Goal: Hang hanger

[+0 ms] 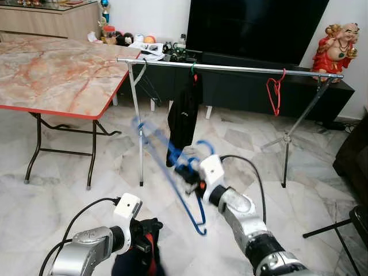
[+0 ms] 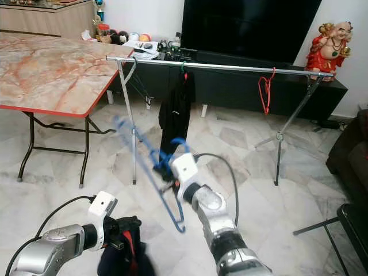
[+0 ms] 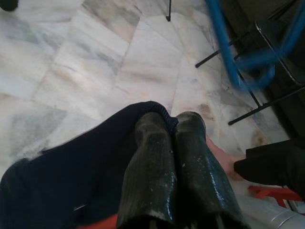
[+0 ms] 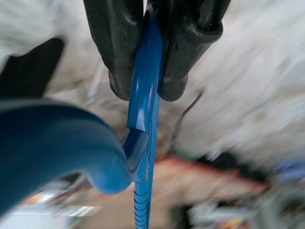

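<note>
The right hand (image 1: 187, 171) holds a blue hanger (image 1: 172, 172) out in front of the clothes rail (image 1: 230, 68), its two black fingers (image 4: 188, 43) pinched on the hanger's thin bar just beside the hook. The hanger is tilted and blurred, well below the rail and not touching it, with its lower corner pointing down at the marble floor (image 1: 69, 195).

The left hand (image 1: 146, 241) sits low, nearer the robot than the rail, its fingers (image 3: 157, 167) pressed together on a dark blue cloth (image 3: 62, 181) that bunches around them.

On the rail itself, a black garment (image 1: 183, 115) hangs near the middle on a green hook, and a red hanger (image 1: 275, 92) hangs toward the rail's right end. A folding table (image 1: 57, 75) with a marble-pattern top and red edge stands to the left of the rail. Behind the rail are a large dark television (image 1: 253, 29) and a red and gold figurine (image 1: 336, 46) on a low black cabinet (image 1: 328, 98).
</note>
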